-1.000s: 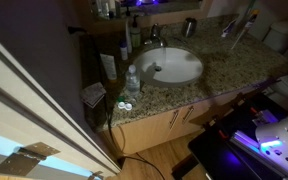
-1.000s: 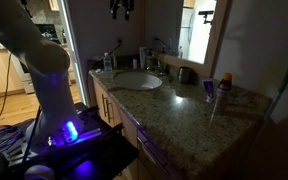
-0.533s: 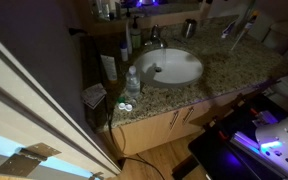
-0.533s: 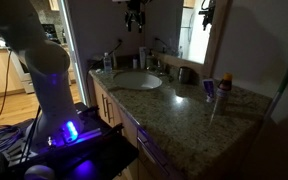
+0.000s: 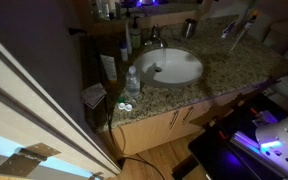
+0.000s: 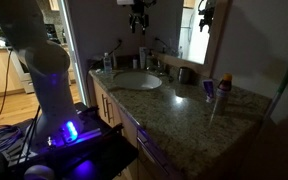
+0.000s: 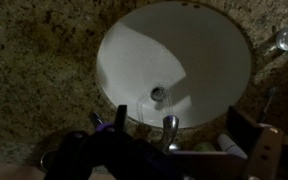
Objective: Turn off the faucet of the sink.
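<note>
- Gripper (image 6: pixel 137 21), fingers spread and empty, has dropped slightly, hanging high above the sink (image 6: pixel 134 83).
- Faucet (image 6: pixel 152 61) sits at 5 o'clock below it, untouched; the approach is under way.

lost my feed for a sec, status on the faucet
Gripper high above sink, jaws unclear. Faucet untouched. Clear bottle on counter beside sink.

A clear plastic bottle (image 5: pixel 132 80) stands near a front corner of the speckled granite counter (image 5: pixel 234 62), and a small white case (image 5: pixel 125 106) lies just beside it at the front edge. A grey metal cup (image 5: pixel 189 27) stands near the back edge.
</note>
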